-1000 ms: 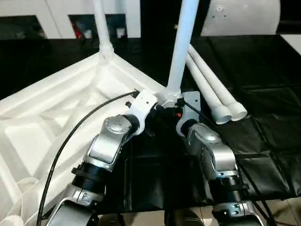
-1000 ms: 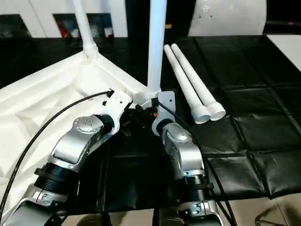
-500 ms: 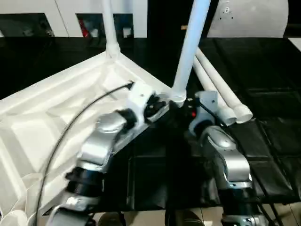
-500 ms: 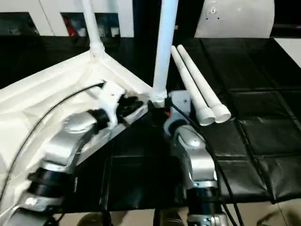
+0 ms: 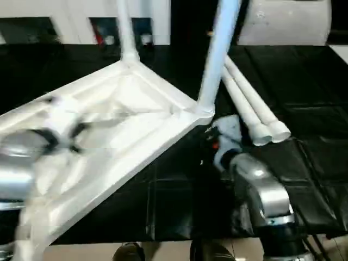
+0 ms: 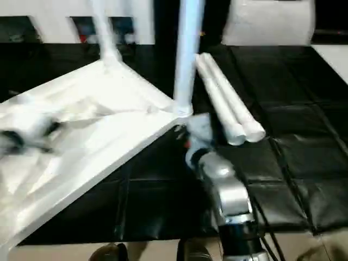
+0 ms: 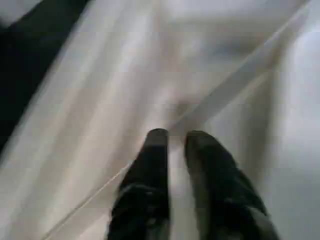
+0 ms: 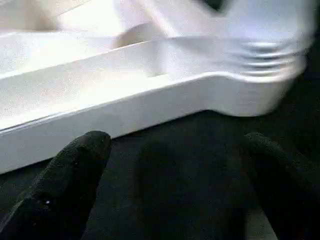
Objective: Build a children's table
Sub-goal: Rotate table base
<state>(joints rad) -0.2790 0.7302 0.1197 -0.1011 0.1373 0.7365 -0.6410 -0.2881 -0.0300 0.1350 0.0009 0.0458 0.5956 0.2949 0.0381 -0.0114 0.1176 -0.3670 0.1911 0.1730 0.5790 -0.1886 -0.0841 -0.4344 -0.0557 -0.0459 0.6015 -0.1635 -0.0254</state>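
The children's table top [image 5: 125, 125] lies upside down on the black mat, ribbed underside up. One white leg [image 5: 217, 60] stands in its near right corner socket [image 8: 265, 65], and another leg [image 5: 125, 27] stands in the far corner. Two loose legs [image 5: 247, 106] lie side by side on the mat to the right. My right gripper [image 8: 175, 145] is open wide just in front of the near corner socket, holding nothing. My left arm [image 5: 22, 163] is a blur at the far left. My left gripper [image 7: 172, 142] hovers over the underside, its fingers a narrow gap apart and empty.
A white cabinet [image 5: 70, 22] with dark compartments runs along the back. A white rounded panel [image 5: 283, 22] stands at the back right. The black mat [image 5: 304, 87] stretches right of the loose legs, and its front edge meets a pale floor.
My left arm has swung left, away from the near corner leg and out over the table's underside. My right gripper has opened wider and stays by that corner.
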